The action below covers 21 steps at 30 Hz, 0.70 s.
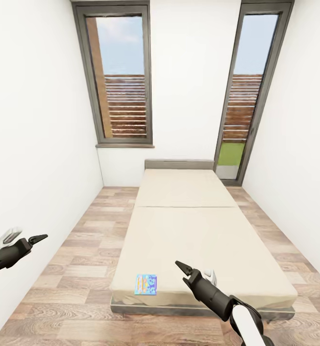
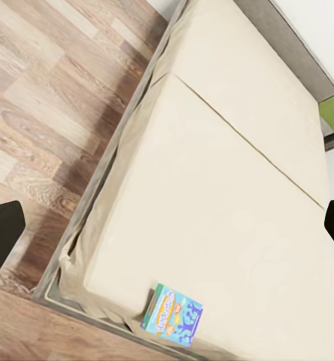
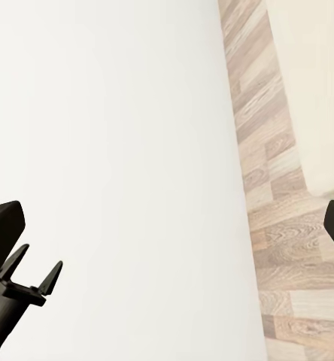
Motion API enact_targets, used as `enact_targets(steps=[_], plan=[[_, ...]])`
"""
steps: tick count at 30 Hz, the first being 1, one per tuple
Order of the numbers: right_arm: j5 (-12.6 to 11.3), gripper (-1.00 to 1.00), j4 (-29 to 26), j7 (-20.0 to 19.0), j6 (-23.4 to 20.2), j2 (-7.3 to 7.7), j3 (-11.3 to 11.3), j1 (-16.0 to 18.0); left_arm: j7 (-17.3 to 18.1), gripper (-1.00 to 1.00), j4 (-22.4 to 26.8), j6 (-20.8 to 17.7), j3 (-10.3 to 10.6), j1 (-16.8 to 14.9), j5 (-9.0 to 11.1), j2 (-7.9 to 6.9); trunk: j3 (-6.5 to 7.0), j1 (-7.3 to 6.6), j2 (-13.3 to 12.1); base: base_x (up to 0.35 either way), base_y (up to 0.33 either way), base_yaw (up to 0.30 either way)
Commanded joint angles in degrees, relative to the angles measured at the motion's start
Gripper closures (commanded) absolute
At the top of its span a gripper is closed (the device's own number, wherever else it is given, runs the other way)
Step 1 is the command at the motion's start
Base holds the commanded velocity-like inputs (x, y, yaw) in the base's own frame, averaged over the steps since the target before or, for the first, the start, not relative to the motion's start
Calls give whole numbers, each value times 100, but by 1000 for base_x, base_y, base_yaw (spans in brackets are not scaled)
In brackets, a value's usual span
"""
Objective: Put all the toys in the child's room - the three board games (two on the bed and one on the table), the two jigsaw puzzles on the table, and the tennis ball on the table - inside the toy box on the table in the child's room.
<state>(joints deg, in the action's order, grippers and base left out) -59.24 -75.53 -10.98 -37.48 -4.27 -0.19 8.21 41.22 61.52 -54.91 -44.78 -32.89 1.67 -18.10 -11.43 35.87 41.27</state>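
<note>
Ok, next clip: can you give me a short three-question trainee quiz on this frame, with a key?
1. True or false: a board game lies on the bed.
2. Where on the bed is it? A) the far end B) the near corner on the robot's left C) the middle
3. Fill in: the left gripper and the right gripper each hold ____.
Key: 1 true; 2 B; 3 nothing, both are open.
</note>
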Motion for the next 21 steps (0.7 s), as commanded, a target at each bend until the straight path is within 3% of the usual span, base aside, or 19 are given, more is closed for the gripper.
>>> enact_targets(steps=[1,15,21], plan=[[-6,-100,-1,-9,-24,-3,-9,4,9,-100,1,-46,-11,-7,18,0,-37,24,50,0,0,0],[7,-100,3,-5,-11,-8,-16,5,4,-100,1,-46,-4,-7,18,1,-420,331,611,0,0,0],[16,-100,3,-8,202,-12,1,5,2,-100,1,-46,-4,-7,18,0,-584,463,852,0,0,0]])
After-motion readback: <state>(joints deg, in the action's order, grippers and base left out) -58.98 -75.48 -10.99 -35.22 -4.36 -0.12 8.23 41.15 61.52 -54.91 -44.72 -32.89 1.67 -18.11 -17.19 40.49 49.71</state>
